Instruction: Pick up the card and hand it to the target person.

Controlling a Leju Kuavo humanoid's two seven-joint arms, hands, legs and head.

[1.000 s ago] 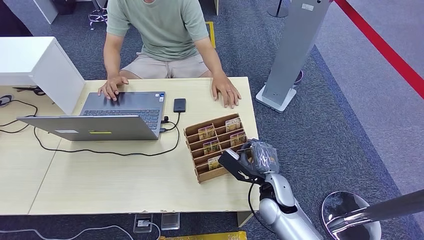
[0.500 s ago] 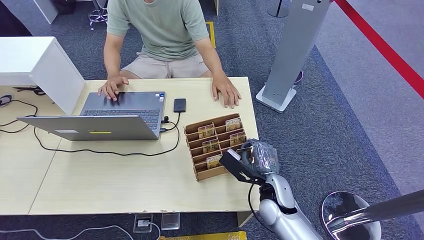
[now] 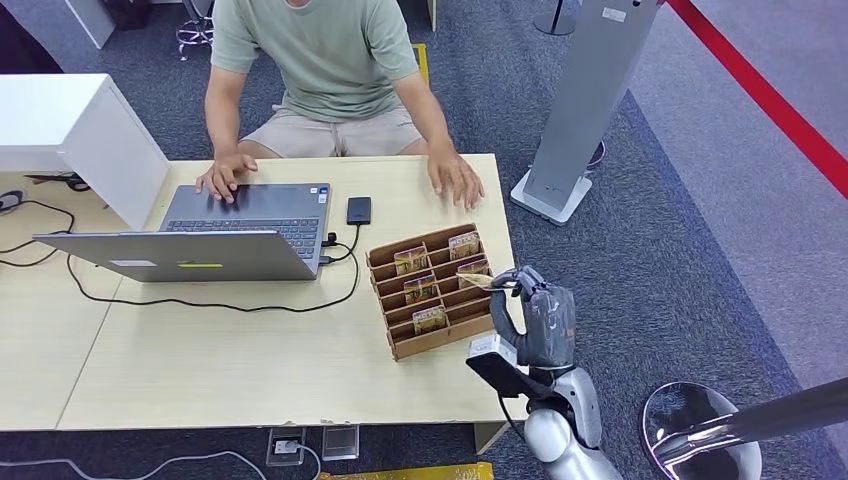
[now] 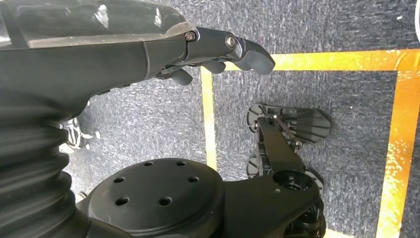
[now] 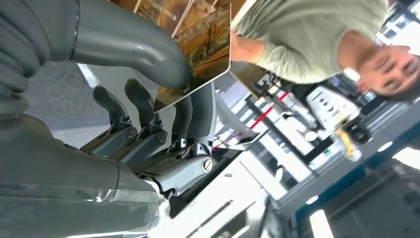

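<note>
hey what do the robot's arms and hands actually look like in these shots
The right arm is smooth silver metal with rounded joints and a black cable alongside. The right hand is grey under clear plastic wrap, with a black wrist block. Its thumb is thick grey, its fingers darker. The left hand is black, with a ribbed cover.

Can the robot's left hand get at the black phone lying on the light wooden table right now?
Probably not. The left hand hangs over grey carpet beside the robot's body, while the black phone lies far across the light wooden table, near the person.
</note>
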